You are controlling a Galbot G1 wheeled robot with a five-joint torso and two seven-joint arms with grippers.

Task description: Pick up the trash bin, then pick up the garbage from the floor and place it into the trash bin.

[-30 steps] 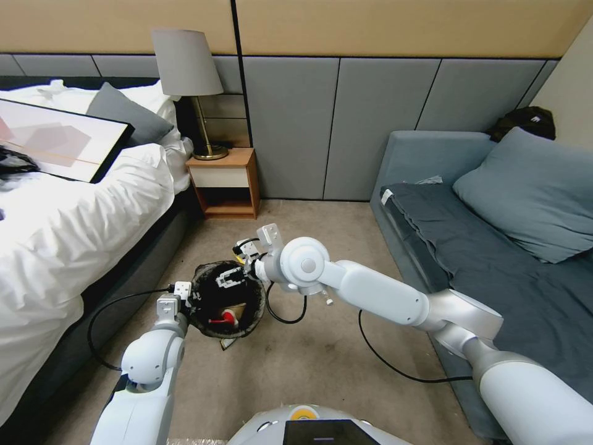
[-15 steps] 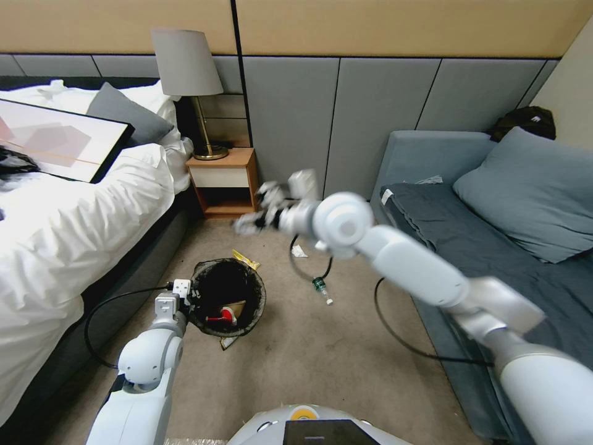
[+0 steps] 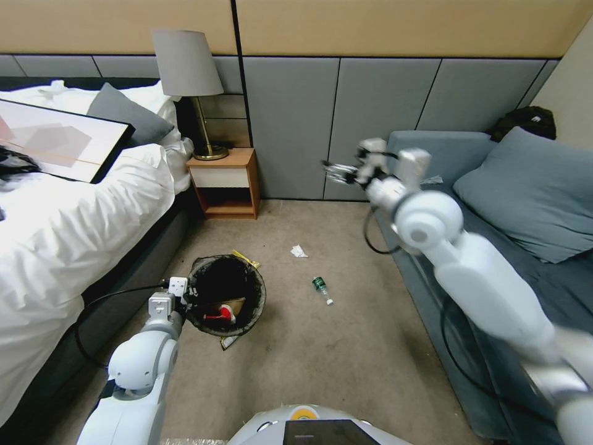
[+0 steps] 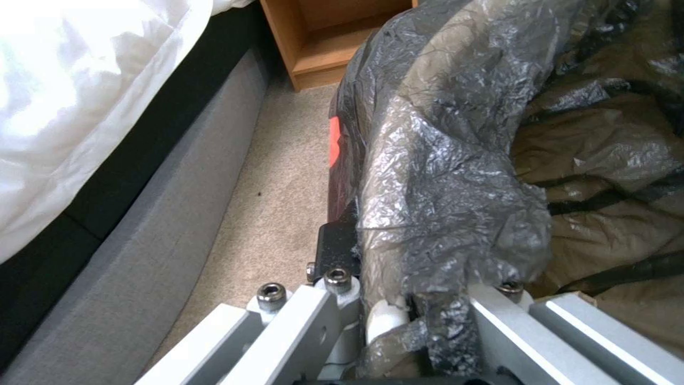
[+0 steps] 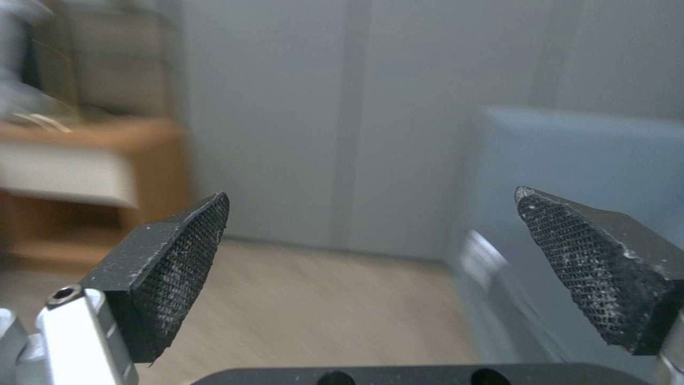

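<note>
Holding the trash bin (image 3: 226, 304) by its rim, our left gripper (image 3: 180, 298) is clamped on the edge nearest the bed (image 3: 68, 235) — in the left wrist view we see the crinkled black bag (image 4: 456, 176) folded over the rim and pinched between the metal fingers (image 4: 499, 315). The bin sits low over the beige carpet (image 3: 296, 364), just beside the bed frame, and inside it we can make out a brown paper bag (image 3: 235, 305) and something red and white (image 3: 221, 317).

Our right gripper (image 3: 338, 172) is up in the air, well apart from the bin, over by the end of the blue-grey sofa (image 3: 494, 247) and in front of the grey wall panels (image 3: 290, 123). Its two black textured pads (image 5: 178, 262) stand wide apart with nothing between them (the right wrist view shows that clearly).

Garbage on the floor: a gold foil wrapper (image 3: 247, 259) touching the far side of the bin, a crumpled white tissue (image 3: 299, 251) a bit farther out, and a small clear bottle with a green label (image 3: 321, 288) lying on its side between the bin and the sofa. Another scrap (image 3: 227, 341) pokes out from under the bin's near edge — we can't tell what it is.

A wooden nightstand (image 3: 226, 183) with a lamp (image 3: 188, 80) stands against the wall beyond the bin.
</note>
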